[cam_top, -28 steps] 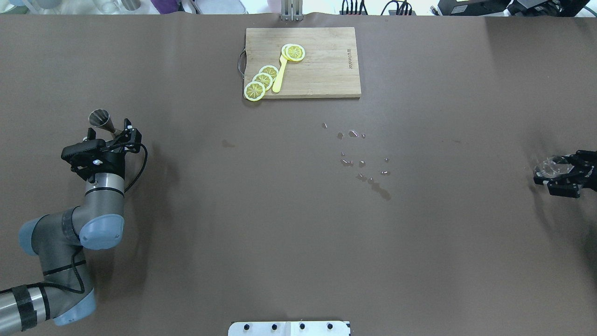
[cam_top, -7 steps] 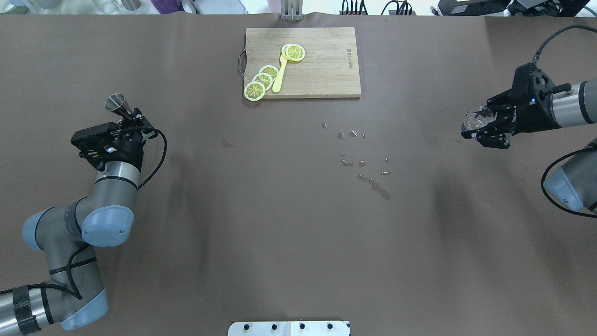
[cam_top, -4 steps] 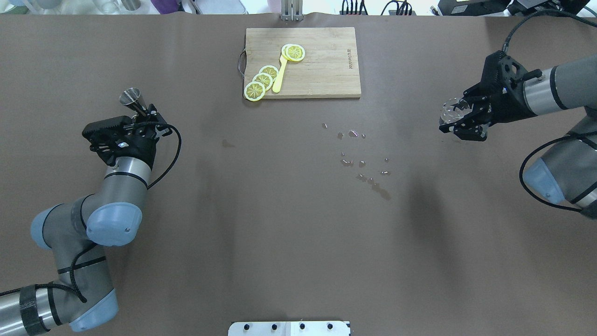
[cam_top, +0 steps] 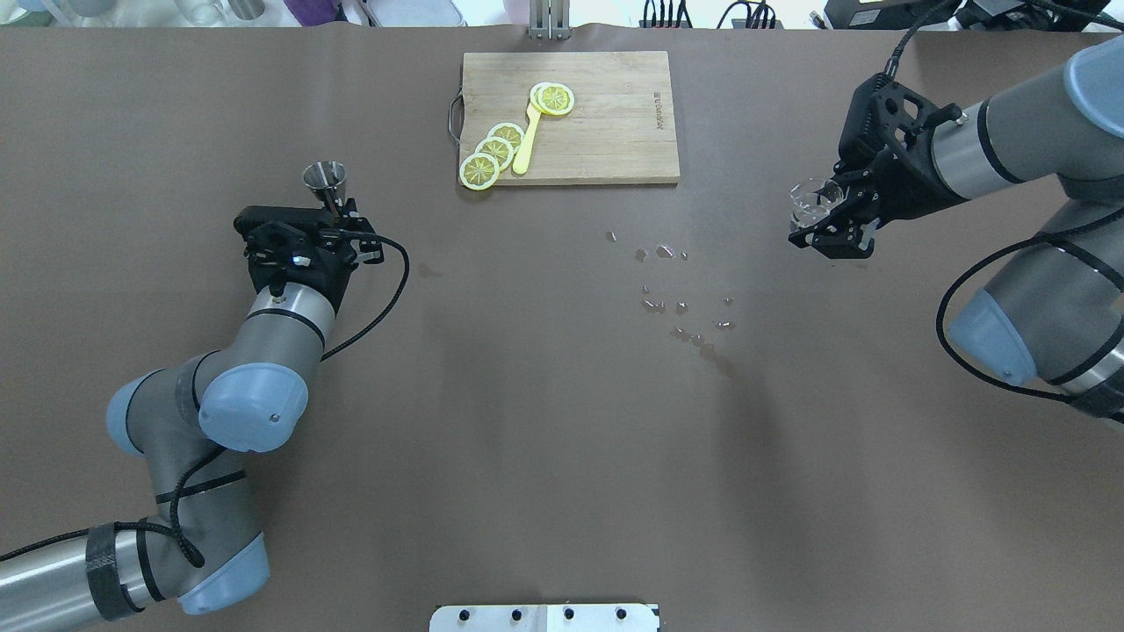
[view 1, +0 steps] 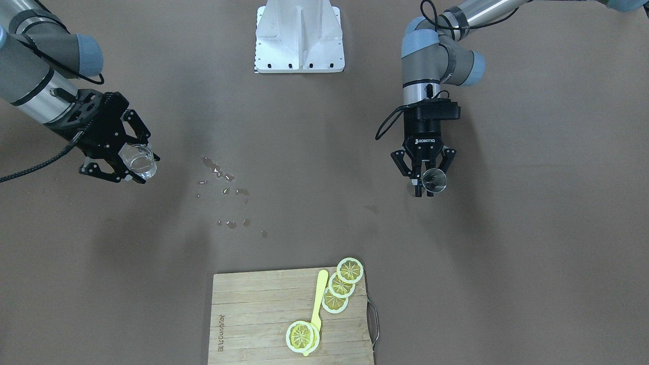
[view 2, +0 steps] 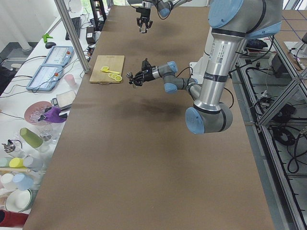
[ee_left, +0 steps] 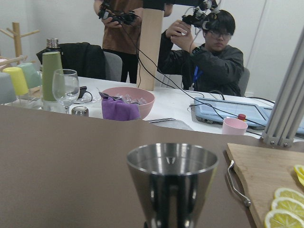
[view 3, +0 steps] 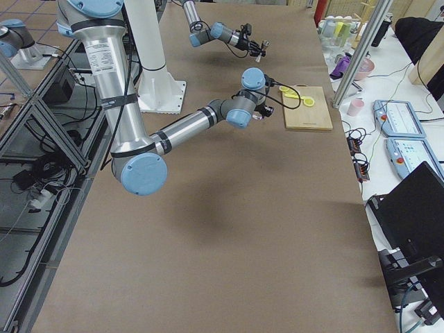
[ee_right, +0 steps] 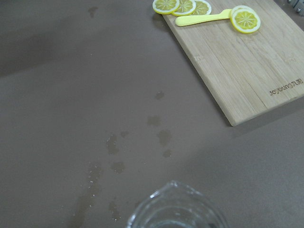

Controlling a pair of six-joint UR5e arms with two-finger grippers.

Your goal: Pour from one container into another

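Left claw [view 1: 425, 176] is clamped on a steel jigger [view 1: 434, 181], mouth up, above the brown surface [view 1: 314, 223]. Right claw [view 1: 128, 163] is closed around a clear glass cup [view 1: 140, 161]. Spilled droplets [view 1: 223, 188] lie between the claws, nearer the right one.

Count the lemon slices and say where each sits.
5: three lemon slices overlap in a row by the cutting board's handle, and two overlap at the yellow utensil's wide end.
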